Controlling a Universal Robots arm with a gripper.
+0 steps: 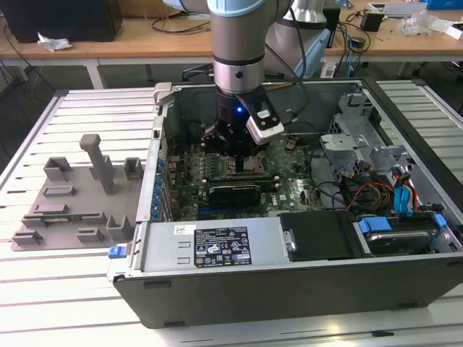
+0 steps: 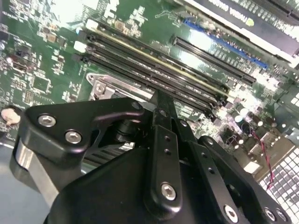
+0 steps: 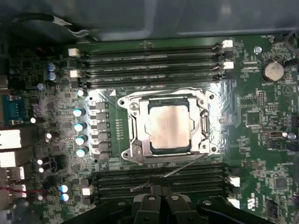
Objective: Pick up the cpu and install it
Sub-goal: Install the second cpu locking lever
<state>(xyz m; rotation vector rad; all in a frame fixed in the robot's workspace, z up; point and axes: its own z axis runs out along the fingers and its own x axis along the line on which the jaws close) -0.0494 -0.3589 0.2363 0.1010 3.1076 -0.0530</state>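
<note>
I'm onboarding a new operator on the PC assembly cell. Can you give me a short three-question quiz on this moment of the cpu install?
1. True or false: the cpu lies inside the metal-framed socket on the green motherboard.
2. In the exterior view, the gripper is:
A. over the grey moulded tray
B. down inside the open computer case, above the motherboard
C. outside the case, over the slatted table
3. Fill in: in the first wrist view, rows of memory ______ run along two sides of the socket.

Key: 1 true; 2 B; 3 slots.
</note>
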